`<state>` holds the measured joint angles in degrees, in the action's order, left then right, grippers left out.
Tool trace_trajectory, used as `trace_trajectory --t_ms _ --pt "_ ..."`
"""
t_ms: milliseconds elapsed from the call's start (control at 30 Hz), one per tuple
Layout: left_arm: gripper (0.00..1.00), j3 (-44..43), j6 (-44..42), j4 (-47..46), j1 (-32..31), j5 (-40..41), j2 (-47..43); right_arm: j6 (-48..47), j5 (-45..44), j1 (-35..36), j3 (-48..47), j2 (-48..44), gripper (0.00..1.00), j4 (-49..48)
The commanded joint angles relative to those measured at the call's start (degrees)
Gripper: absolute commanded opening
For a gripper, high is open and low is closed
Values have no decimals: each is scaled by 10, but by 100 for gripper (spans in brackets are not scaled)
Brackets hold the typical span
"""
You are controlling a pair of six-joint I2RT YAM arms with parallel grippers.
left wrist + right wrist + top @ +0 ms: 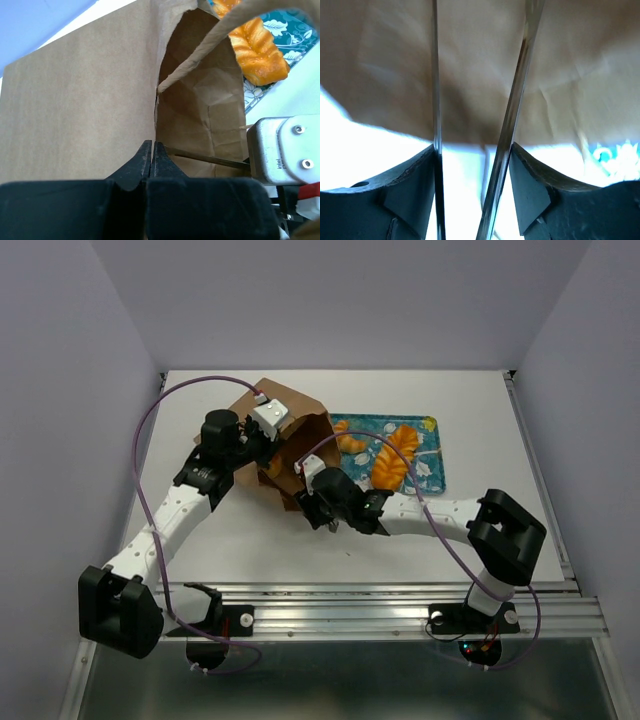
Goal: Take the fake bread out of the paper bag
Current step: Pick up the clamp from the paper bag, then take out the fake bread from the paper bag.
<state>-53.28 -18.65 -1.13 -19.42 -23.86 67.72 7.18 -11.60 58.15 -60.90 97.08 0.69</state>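
- White table: paper bag clamped tight at its edge by left gripper.
- Right gripper parted, empty, at its mouth.
- Risks tearing thin paper if driven deeper.

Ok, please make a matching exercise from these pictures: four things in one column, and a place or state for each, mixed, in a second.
1 brown kraft paper bag
2 long braided orange-golden toy loaf
3 left hand
4 right hand

a open, facing the bag
b on the teal patterned tray
c gripped at its edge, left of the tray
d shut on the bag's edge

Pairs: 1-c, 2-b, 3-d, 4-a
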Motion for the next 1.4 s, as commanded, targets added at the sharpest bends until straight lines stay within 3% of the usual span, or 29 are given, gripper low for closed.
trace_trajectory --t_ms 0,133,233,267,367,600,833,1033,1367 --pt "0 4 -14 -29 3 2 -27 3 9 2 6 4 61 37" --pt "0 10 -16 -29 2 -13 -39 7 11 2 -4 22 64 44" --pt "0 13 -19 -30 2 -13 -44 10 3 2 -5 27 59 41" --pt "0 13 -19 -30 2 -14 -45 9 1 2 -5 27 52 39" --pt "0 13 -19 -30 2 -15 -45 12 -11 2 -13 28 43 30" --pt "0 15 -16 -30 2 -18 -44 36 -41 2 -53 15 41 31" --pt "0 18 -16 -30 1 -16 -44 34 -84 2 -89 -20 47 48" --pt "0 15 -15 -27 0 -15 -44 29 -106 2 -106 -7 45 52" --pt "0 12 -15 -25 -3 -15 -41 -11 -70 2 -94 -6 53 1"
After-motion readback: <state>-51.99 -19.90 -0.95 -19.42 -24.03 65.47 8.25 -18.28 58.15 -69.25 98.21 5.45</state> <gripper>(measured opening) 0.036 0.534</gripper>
